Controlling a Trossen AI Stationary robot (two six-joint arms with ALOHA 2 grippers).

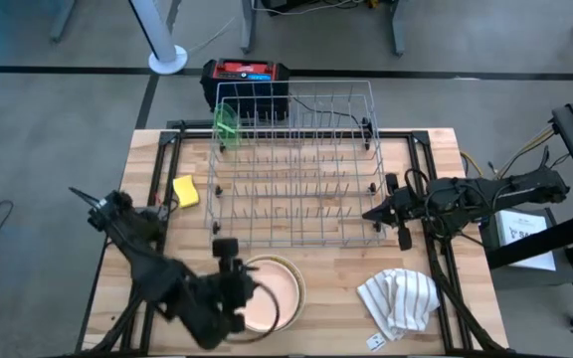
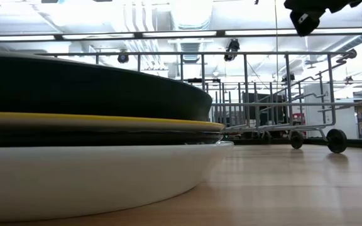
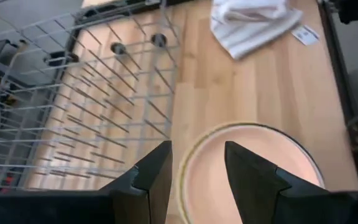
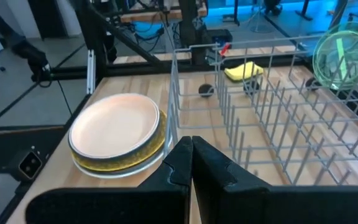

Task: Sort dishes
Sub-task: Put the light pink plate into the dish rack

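Wooden tabletop [image 1: 326, 268], grey floor around it, wire rack [image 1: 296, 164] across the back half. I see the left pincer [image 3: 197, 177] hovering with fingers apart over the peach plate [image 1: 272, 288] topping the dish stack at the front edge. Right pincer [image 4: 191, 162] fingers together, parked at the rack's right side. Green plate [image 1: 226, 122] stands in the rack's back-left corner.

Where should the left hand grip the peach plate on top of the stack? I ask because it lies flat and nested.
Probably at the rim. The peach plate lies flat on the stack, so only its raised edge offers a hold: one finger inside, one outside. Come from above on the side nearest the dish rack, where the left hand hovers open over that rim.
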